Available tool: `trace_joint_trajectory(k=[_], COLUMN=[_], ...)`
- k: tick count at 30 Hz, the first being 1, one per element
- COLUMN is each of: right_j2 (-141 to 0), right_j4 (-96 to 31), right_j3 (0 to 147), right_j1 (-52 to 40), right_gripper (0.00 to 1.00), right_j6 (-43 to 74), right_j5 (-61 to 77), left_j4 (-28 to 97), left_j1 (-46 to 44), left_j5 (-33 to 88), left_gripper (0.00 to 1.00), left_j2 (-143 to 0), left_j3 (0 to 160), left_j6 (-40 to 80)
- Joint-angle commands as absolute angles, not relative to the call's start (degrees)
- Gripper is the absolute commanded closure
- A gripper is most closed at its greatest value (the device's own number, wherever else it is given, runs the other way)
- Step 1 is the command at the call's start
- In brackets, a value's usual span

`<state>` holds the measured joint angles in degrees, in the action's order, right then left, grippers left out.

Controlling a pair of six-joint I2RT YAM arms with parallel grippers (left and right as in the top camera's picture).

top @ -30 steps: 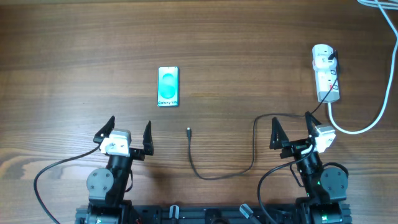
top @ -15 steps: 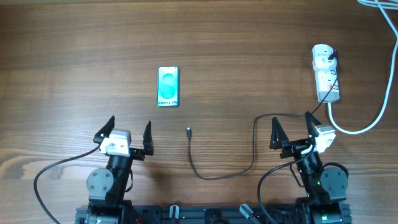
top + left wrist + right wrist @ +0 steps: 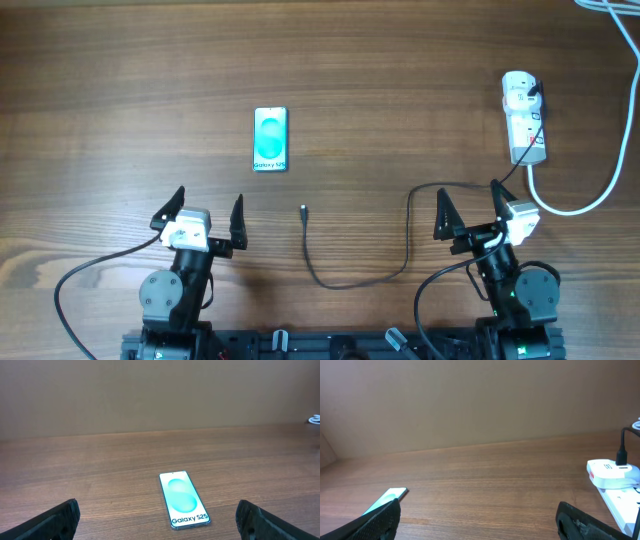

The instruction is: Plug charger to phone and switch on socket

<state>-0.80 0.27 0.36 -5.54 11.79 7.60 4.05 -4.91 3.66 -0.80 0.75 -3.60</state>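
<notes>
The phone (image 3: 271, 139) lies flat on the wooden table, teal screen up with "Galaxy" text; it also shows in the left wrist view (image 3: 183, 499) and at the left edge of the right wrist view (image 3: 387, 497). The charger cable (image 3: 345, 280) loops across the table, its connector tip (image 3: 303, 210) lying free below and right of the phone. The white socket strip (image 3: 523, 130) lies at the far right with a black plug in it; it shows in the right wrist view (image 3: 615, 480). My left gripper (image 3: 205, 215) and right gripper (image 3: 468, 210) are both open and empty near the front edge.
A thick white cord (image 3: 590, 205) curves from the socket strip towards the right table edge and up to the top right corner. A plain brown wall stands behind the table (image 3: 100, 455).
</notes>
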Motion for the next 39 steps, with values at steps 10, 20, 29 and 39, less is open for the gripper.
trace_joint_trajectory(k=[10,20,29,39], right_j2=[-1.02,-1.08,-19.68,-62.48], right_j4=[0.99,0.23,-13.87,-56.07], right_j3=[0.3,5.5,29.74,79.24], right_j1=[-5.82,-5.82,-5.82,-5.82], right_gripper=[0.0,0.0,0.0,0.0], right_j6=[12.4,7.46,7.44,7.46], right_j5=[6.85,8.29,9.23,11.07], left_j4=[-3.68,-5.58,27.97,59.66], left_j1=[-4.6,-4.6,-6.33,-8.64], left_j5=[2.9,5.13,9.61,11.79], left_gripper=[0.0,0.0,0.0,0.0], left_j2=[-0.16,-28.29,-72.77,-97.34], left_j3=[0.34,20.62,70.32,102.61], left_j6=[-4.27,-4.29,-4.32,-12.01])
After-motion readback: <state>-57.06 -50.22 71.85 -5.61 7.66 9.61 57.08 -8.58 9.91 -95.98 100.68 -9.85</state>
